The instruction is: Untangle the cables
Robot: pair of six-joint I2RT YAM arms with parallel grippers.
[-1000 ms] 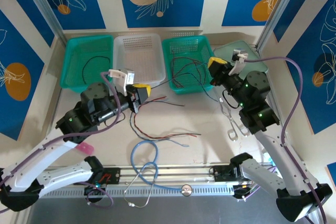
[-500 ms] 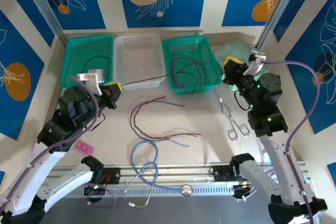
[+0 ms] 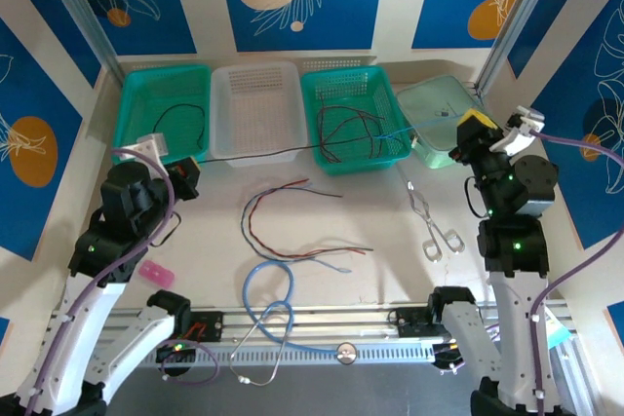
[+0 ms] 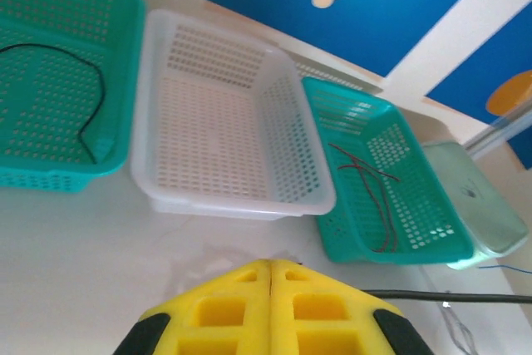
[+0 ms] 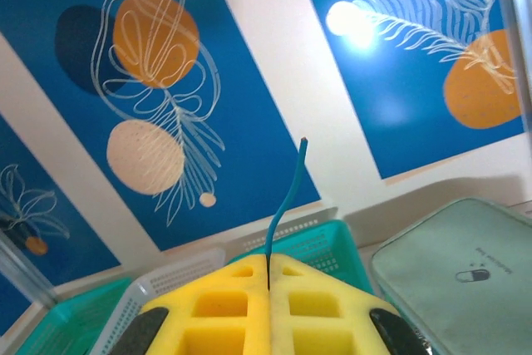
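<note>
My left gripper (image 3: 187, 175) is shut on one end of a black cable (image 3: 258, 154) that stretches taut to the right, past the front of the white basket (image 3: 255, 104). In the left wrist view that cable (image 4: 453, 296) leaves the shut yellow jaws (image 4: 270, 265) sideways. My right gripper (image 3: 475, 126) is shut on a blue cable (image 3: 405, 132); its short end (image 5: 287, 193) sticks up from between the fingers (image 5: 268, 259). Loose red, black and blue-grey cables (image 3: 292, 226) lie curled mid-table. More cables (image 3: 349, 129) lie in the right green basket (image 3: 356, 165), and one black cable (image 3: 178, 116) in the left green basket (image 3: 132, 133).
A thick light-blue looped tube (image 3: 268, 291) lies near the front rail. Metal tongs (image 3: 434, 226) lie right of centre, and a pink piece (image 3: 154, 272) lies by the left arm. A mint lidded box sits at the back right.
Both grippers have pulled apart, left going left and right going right. The black and blue cables are now drawn out in a line between them.
</note>
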